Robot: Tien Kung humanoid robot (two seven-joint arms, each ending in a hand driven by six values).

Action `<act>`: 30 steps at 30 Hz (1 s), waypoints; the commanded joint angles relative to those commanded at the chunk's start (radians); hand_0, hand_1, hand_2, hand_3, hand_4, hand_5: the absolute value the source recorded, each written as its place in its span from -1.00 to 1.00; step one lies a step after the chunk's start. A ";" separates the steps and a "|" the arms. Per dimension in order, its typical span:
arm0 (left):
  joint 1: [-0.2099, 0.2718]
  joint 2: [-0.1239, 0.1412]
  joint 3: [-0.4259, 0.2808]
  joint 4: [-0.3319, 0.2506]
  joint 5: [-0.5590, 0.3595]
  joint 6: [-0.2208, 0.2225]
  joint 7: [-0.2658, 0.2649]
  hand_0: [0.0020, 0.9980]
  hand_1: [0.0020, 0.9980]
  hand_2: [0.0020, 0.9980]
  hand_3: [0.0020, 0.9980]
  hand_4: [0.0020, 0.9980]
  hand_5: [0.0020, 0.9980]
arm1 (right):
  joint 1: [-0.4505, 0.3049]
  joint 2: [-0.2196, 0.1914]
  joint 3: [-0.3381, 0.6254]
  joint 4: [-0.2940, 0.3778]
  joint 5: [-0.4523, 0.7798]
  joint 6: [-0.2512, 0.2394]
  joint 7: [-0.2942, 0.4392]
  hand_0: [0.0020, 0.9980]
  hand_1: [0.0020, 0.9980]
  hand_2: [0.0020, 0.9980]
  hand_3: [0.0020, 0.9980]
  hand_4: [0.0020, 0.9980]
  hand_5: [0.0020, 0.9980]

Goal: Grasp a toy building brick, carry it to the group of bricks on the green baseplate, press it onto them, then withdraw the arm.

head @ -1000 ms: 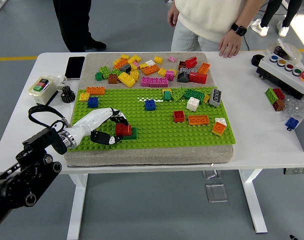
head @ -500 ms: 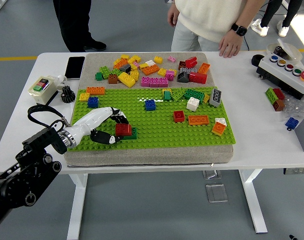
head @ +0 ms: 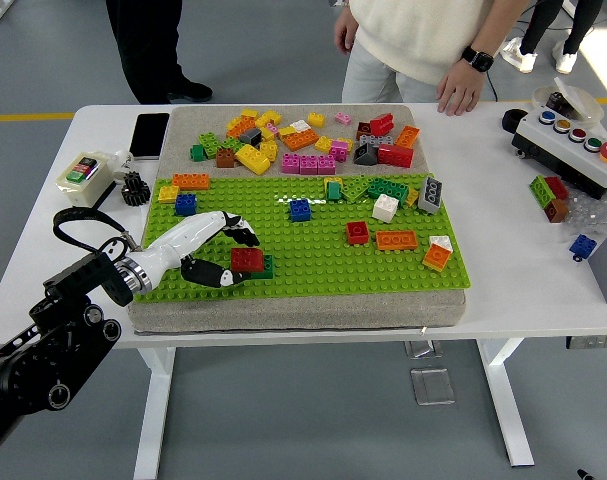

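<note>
1. Left hand (head: 221,252) is reaching in from the lower left over the near-left part of the green baseplate (head: 313,262), which is sitting on a grey pad (head: 283,308) on the white bench (head: 523,290)
2. Its fingers are curling loosely around the left side of a red brick (head: 247,259), thumb near the front and other fingers behind it; can't really tell if they're gripping it or just touching
3. That red brick is sitting on top of a green brick (head: 264,268), right on the baseplate
4. More bricks are sitting spread over the plate: a blue one (head: 300,209) near the middle, a white one (head: 385,207), another red one (head: 357,232) and an orange one (head: 396,240) to the right
5. A loose pile (head: 303,138) of mixed bricks is lying on the pad behind the plate
6. A person is standing at the far side, one hand (head: 458,95) resting on the bench edge
7. A phone (head: 149,134) is lying at the far left, and a button box (head: 573,138) is sitting at the right
</note>
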 joint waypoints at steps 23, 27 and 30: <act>0.055 0.018 -0.064 -0.098 -0.018 -0.055 -0.002 0.64 0.52 0.47 0.23 1.00 -0.12 | 0.000 0.000 0.004 0.000 0.006 0.001 0.003 0.52 0.36 0.46 0.33 0.86 0.02; 0.067 0.021 -0.076 -0.105 -0.026 -0.064 -0.001 0.75 0.61 0.54 0.24 1.00 0.08 | -0.002 -0.001 0.005 0.000 0.007 0.003 0.002 0.52 0.36 0.46 0.33 0.86 0.02; 0.069 0.022 -0.082 -0.104 -0.026 -0.067 0.000 0.75 0.61 0.54 0.24 1.00 0.08 | -0.002 -0.001 0.005 0.000 0.007 0.003 0.002 0.52 0.36 0.46 0.33 0.86 0.02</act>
